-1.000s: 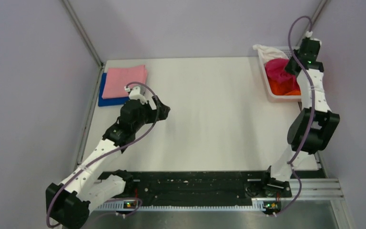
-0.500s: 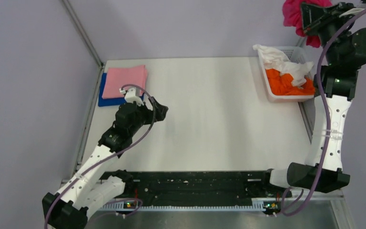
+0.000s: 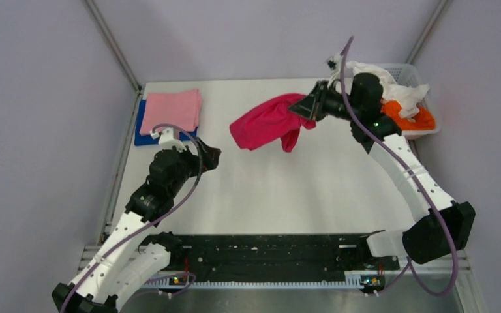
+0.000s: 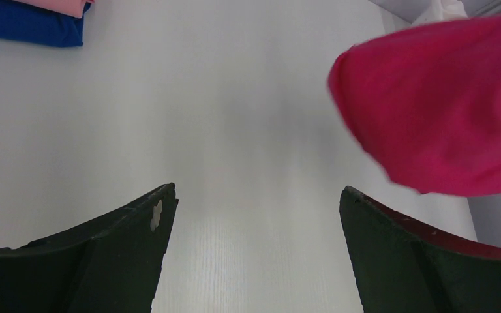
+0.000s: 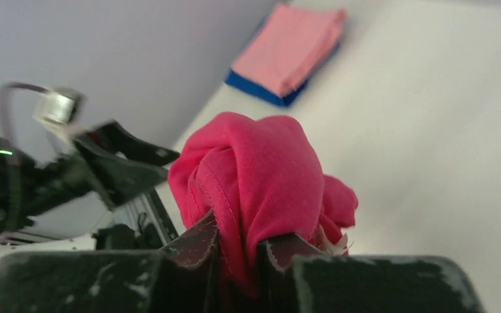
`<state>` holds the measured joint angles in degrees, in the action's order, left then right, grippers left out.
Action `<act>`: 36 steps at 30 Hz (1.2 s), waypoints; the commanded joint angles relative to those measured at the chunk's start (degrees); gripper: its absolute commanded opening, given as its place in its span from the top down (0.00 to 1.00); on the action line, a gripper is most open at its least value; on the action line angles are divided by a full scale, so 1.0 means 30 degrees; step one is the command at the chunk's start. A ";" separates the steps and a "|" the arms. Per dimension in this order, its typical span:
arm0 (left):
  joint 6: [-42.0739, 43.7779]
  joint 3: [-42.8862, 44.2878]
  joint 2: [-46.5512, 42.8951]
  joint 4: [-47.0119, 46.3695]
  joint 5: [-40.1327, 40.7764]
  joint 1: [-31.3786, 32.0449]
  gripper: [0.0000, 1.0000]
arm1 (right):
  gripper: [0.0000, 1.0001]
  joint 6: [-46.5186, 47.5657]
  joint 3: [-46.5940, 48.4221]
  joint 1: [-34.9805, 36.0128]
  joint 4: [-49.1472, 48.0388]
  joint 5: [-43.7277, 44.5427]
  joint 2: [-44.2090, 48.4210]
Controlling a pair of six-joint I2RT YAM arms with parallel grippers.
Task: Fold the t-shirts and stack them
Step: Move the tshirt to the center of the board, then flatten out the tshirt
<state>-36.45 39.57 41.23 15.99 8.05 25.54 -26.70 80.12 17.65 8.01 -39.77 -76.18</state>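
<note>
My right gripper (image 3: 305, 106) (image 5: 240, 246) is shut on a bunched magenta-red t-shirt (image 3: 267, 121) (image 5: 261, 176) that hangs above the table's far middle. The same shirt shows at the upper right of the left wrist view (image 4: 443, 111). My left gripper (image 3: 210, 155) (image 4: 258, 195) is open and holds nothing, well above the bare table left of the shirt. A folded light pink t-shirt (image 3: 171, 109) (image 5: 293, 45) lies on a folded royal blue one (image 3: 145, 136) (image 4: 29, 23) at the far left. An orange shirt (image 3: 409, 117) and a white shirt (image 3: 391, 81) sit crumpled in the basket.
The white slotted basket (image 3: 434, 127) stands at the far right corner of the white table (image 3: 280, 189). Grey walls close in on the left, back and right. A black rail (image 3: 261, 251) with the arm bases runs along the near edge.
My right arm lifted the magenta-red shirt out of the basket, swung it high, then brought it left and down over the table's far middle. My left gripper drew back slightly toward the near left.
</note>
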 commanded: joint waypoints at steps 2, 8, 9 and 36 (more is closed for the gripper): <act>-0.0587 0.0027 -0.0669 0.1344 0.1872 -0.0022 0.01 | 0.50 -0.0278 -0.5877 0.0174 0.0949 0.5656 0.0059; -0.1499 0.0539 0.0842 0.2599 0.2453 -0.0039 0.01 | 0.08 -0.0824 -0.8009 0.0179 0.5173 1.5632 0.0584; -0.1642 0.0610 0.1383 0.2528 0.2187 -0.0038 0.01 | 0.08 -0.0808 -0.8383 0.0166 0.5169 1.6109 0.1027; -0.0196 0.9035 2.1688 0.0436 -0.6924 -0.0226 0.34 | 0.20 0.0952 -0.9073 0.0597 -0.5306 0.9120 -0.6508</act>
<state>-37.52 66.50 104.97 20.43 -6.74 25.04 -24.43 49.30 18.31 -2.13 -10.13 -92.09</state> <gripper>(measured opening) 0.660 0.818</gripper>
